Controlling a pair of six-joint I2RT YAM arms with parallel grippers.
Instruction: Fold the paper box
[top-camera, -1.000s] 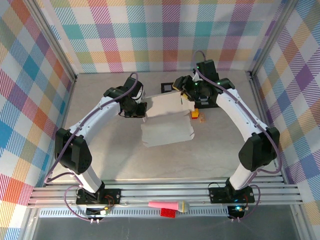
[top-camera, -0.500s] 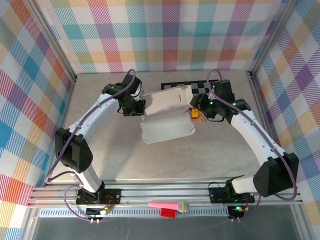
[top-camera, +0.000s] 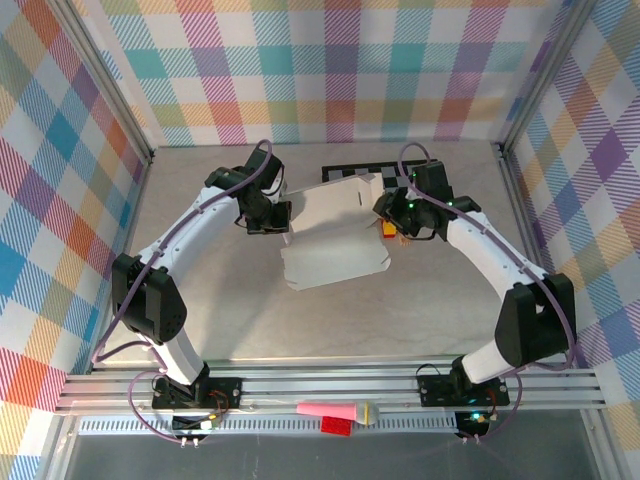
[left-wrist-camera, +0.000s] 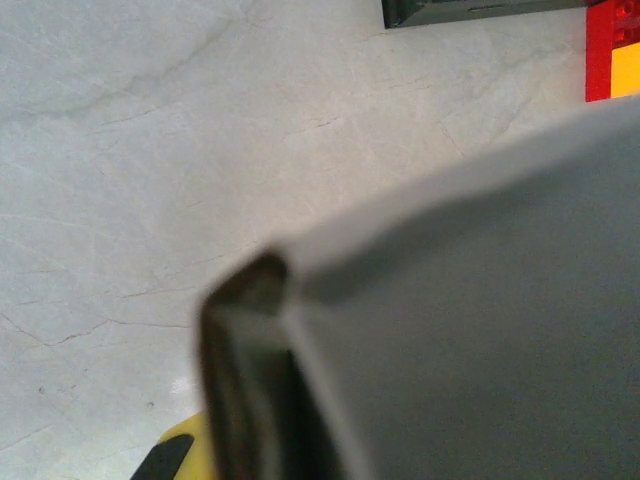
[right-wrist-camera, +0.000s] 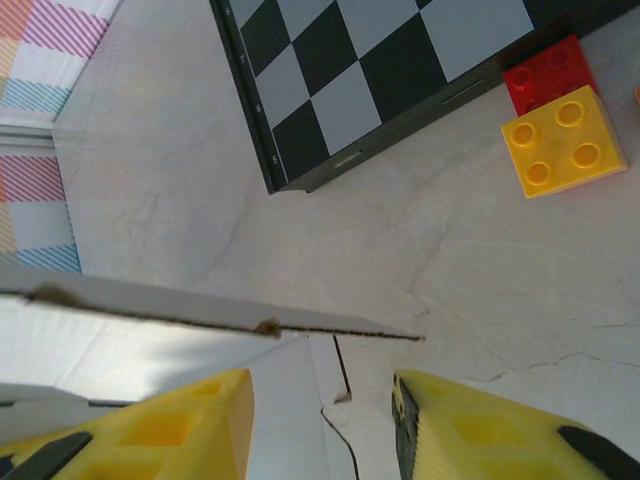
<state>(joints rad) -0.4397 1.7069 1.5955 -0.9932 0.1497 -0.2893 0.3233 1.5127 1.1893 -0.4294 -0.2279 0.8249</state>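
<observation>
The paper box (top-camera: 335, 258) is a white die-cut sheet lying mid-table, its rear panel (top-camera: 338, 205) lifted off the surface. My left gripper (top-camera: 281, 216) is shut on the box's left edge. In the left wrist view the blurred grey card (left-wrist-camera: 470, 300) sits right at the lens, beside a bit of yellow finger (left-wrist-camera: 185, 448). My right gripper (top-camera: 384, 206) hovers at the lifted panel's right end. Its yellow jaws stand apart in the right wrist view, the gripper (right-wrist-camera: 322, 428) over the sheet, with the panel's thin edge (right-wrist-camera: 210, 312) just ahead of them, untouched.
A black-and-white checkerboard mat (top-camera: 385, 177) (right-wrist-camera: 370, 60) lies behind the box. A red brick (right-wrist-camera: 545, 68) and a yellow brick (right-wrist-camera: 562, 140) sit just right of it (top-camera: 389, 228). A pink item (top-camera: 335, 410) and a red brick (top-camera: 335, 426) rest on the front rail.
The right arm swung out to the right, then came back to the lifted panel's right end, its jaws narrowing. The rear panel now stands further back. The left arm held still.
</observation>
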